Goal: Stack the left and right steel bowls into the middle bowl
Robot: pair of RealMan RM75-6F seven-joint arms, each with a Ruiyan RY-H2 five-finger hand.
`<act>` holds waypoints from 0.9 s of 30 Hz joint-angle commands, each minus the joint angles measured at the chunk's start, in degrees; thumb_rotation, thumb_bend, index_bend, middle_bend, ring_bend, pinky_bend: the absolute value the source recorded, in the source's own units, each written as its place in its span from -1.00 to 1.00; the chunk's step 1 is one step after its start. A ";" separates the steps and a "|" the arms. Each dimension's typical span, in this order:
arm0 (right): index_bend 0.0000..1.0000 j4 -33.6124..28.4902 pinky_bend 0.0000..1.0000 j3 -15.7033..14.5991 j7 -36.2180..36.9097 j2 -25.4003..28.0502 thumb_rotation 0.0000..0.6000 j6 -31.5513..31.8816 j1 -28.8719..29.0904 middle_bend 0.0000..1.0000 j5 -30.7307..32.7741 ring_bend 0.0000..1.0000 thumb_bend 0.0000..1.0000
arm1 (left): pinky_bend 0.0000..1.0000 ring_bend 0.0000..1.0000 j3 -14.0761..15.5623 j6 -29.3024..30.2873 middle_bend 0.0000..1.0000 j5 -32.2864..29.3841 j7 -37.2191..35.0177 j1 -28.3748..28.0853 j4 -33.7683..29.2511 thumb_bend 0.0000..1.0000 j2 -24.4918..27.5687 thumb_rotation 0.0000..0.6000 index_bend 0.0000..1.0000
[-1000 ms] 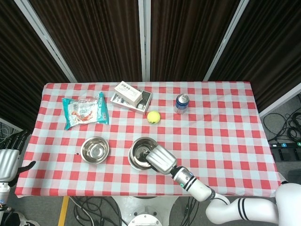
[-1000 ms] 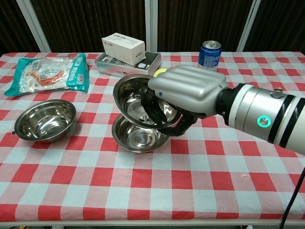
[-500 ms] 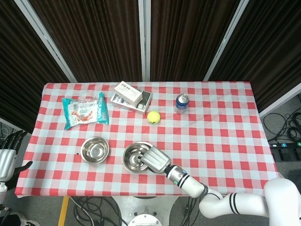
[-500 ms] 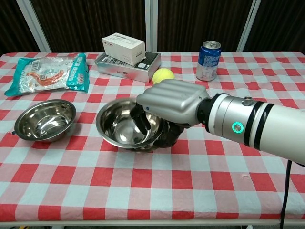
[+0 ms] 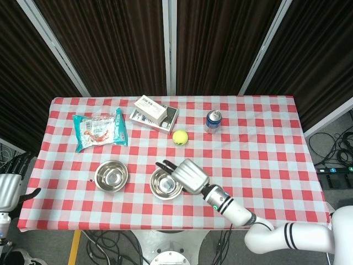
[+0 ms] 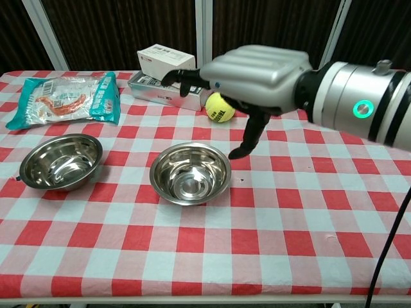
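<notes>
- On the red-and-white checked table point(image 5: 265, 160), the middle bowl point(image 6: 190, 172) sits upright near the front edge, roughly centred left to right; in the head view it lies at point(image 5: 166, 184). Whether a second bowl is nested inside it cannot be told from either view.
- Left bowl point(image 6: 61, 160) rests upright on the cloth, beside the middle bowl and apart from it; head view position point(image 5: 111, 175).
- Right hand point(image 6: 253, 74) hangs above the table, over the far right side of the middle bowl, and touches nothing. Its fingers are spread and empty: the fingertips point(image 6: 182, 79) reach toward the boxes, and the thumb points down toward the bowl rim without meeting it. In the head view the same hand appears at point(image 5: 186, 175), just right of the middle bowl.
- Left hand point(image 5: 11, 185) is visible only at the left frame edge, off the table and well apart from both bowls. It holds nothing; its dark fingers extend upward, apart from one another.
- Tennis ball point(image 6: 219, 106) lies behind the middle bowl, partly covered by the right hand in the chest view.
- Blue can point(image 5: 213, 121) stands upright to the right of the ball.
- White box point(image 6: 166, 64) rests on top of a flat grey box point(image 6: 149, 86) at the far centre of the table.
- Teal snack packet point(image 6: 67, 95) lies flat at the far left, behind the left bowl.
</notes>
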 commanded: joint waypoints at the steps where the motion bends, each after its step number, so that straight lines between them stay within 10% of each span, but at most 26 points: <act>1: -0.92 -5.32 0.48 0.98 -0.48 6.34 1.00 4.72 -2.37 -0.65 -1.34 0.47 -1.00 | -0.43 -0.67 0.02 -0.09 -0.59 0.03 0.26 -0.07 -0.37 -0.93 0.16 1.00 -0.69; 7: -0.66 -10.34 0.28 0.46 -0.70 16.44 1.00 17.19 -10.43 -0.52 -4.39 0.17 -1.00 | -0.43 -0.67 0.00 -0.13 -0.59 0.76 1.65 -0.60 -1.68 -0.93 0.53 1.00 -0.69; 15: -0.77 -13.08 -0.96 -3.30 6.92 27.66 1.00 31.43 -24.33 -0.63 -5.43 -0.95 -1.00 | -0.39 -0.67 0.38 -1.37 -0.59 2.20 4.81 -1.95 -6.71 -0.93 1.57 1.00 -0.69; 27: -0.94 -9.66 -1.00 -5.39 17.89 33.23 1.00 33.86 -31.74 -0.75 -5.43 -1.00 -1.00 | -0.17 -0.56 3.96 -6.18 -0.54 7.44 13.76 -4.68 -16.78 -0.93 0.90 1.00 -0.67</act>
